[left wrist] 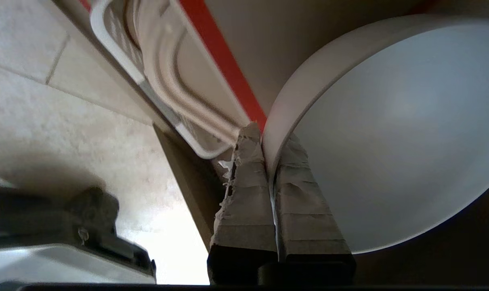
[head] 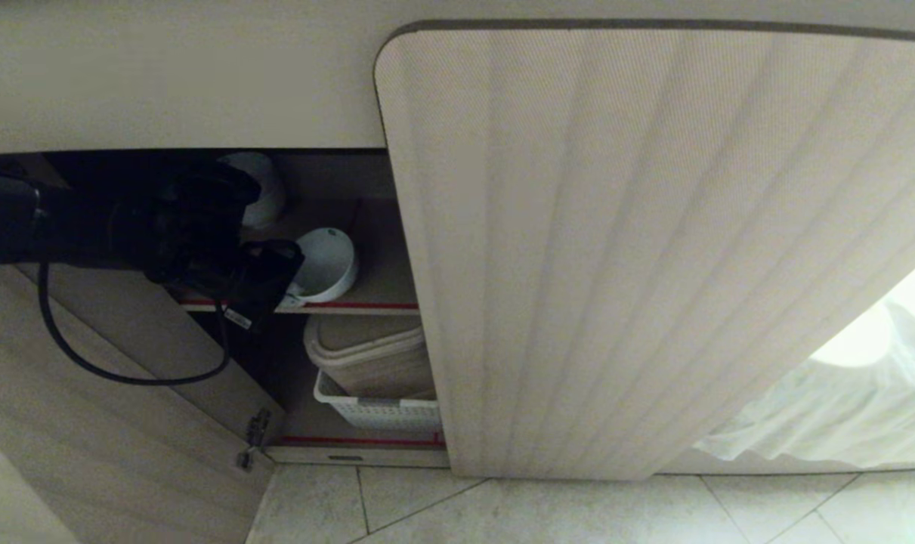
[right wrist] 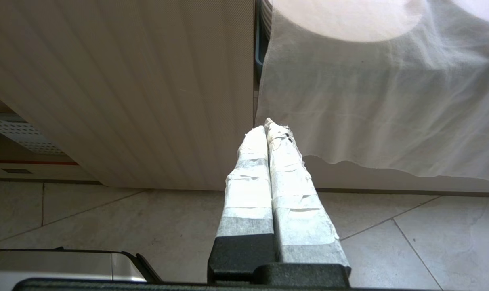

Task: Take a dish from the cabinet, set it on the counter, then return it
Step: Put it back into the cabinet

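In the head view, the black left gripper (head: 287, 291) reaches into the open side of the low pale beige cabinet with fluted doors (head: 653, 249) and pinches the rim of the small round glossy white bowl (head: 325, 264), which is tilted on its side over the front of the upper shelf, just above the red-striped shelf edge (head: 351, 307). Behind it on the same shelf stands another white vessel (head: 264, 189). On the shelf below sits a white perforated plastic basket (head: 381, 412) holding beige trays (head: 370, 351). Pale floor tiles (head: 578, 514) lie in front. In the left wrist view, the tape-wrapped fingers (left wrist: 244, 190) are pressed onto the bowl's (left wrist: 389, 141) rim, one inside and one outside, with the red stripe (left wrist: 224, 60) and the basket (left wrist: 119, 52) beyond. In the right wrist view, the right gripper (right wrist: 268, 127) hangs before the closed fluted door (right wrist: 127, 89), its taped fingers pressed together on nothing, beside a draped white cloth (right wrist: 381, 105).
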Tool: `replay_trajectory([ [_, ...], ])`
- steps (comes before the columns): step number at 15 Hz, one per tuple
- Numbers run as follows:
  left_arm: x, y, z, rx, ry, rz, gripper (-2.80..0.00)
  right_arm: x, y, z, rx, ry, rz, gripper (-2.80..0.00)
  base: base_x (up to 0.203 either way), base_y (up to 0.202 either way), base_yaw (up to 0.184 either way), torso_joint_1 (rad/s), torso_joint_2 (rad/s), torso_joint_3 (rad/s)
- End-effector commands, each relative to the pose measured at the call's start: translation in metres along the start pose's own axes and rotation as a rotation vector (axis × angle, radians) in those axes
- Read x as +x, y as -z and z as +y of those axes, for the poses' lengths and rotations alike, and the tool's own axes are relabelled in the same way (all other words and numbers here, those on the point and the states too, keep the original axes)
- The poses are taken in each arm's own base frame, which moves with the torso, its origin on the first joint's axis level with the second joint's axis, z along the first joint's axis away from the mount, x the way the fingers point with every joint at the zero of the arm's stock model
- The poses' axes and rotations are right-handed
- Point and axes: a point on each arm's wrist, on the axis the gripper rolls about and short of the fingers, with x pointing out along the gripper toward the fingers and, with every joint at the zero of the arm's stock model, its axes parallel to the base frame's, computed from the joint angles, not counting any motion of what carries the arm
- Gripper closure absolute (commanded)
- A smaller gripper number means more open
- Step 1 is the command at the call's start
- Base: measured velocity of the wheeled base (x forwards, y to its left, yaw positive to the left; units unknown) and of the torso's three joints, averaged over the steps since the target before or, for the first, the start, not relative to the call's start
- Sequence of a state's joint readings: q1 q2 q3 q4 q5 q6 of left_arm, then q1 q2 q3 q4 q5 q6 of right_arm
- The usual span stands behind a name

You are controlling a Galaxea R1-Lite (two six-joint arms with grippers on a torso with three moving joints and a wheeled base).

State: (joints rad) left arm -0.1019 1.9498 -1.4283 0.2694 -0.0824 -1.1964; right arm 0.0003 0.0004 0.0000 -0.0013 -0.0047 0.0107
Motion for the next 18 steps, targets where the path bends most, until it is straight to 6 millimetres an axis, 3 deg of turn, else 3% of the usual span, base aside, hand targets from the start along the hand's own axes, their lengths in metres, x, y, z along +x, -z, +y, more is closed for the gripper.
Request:
replay_trajectory([
  [1, -0.0004, -0.0009, -0.0016, -0.008, 0.006, -0.004, 0.00, 0.0000, 0.0000, 0.0000, 0.000, -0.001, 0.000, 0.00, 0.000, 0.000, 0.000, 0.000, 0.00, 0.000],
  [18, -0.0038, -0.0027, -0.0029, 0.155, 0.008, -0.014, 0.00, 0.0000, 0.0000, 0.0000, -0.001, 0.000, -0.001, 0.00, 0.000, 0.000, 0.000, 0.000, 0.00, 0.000],
])
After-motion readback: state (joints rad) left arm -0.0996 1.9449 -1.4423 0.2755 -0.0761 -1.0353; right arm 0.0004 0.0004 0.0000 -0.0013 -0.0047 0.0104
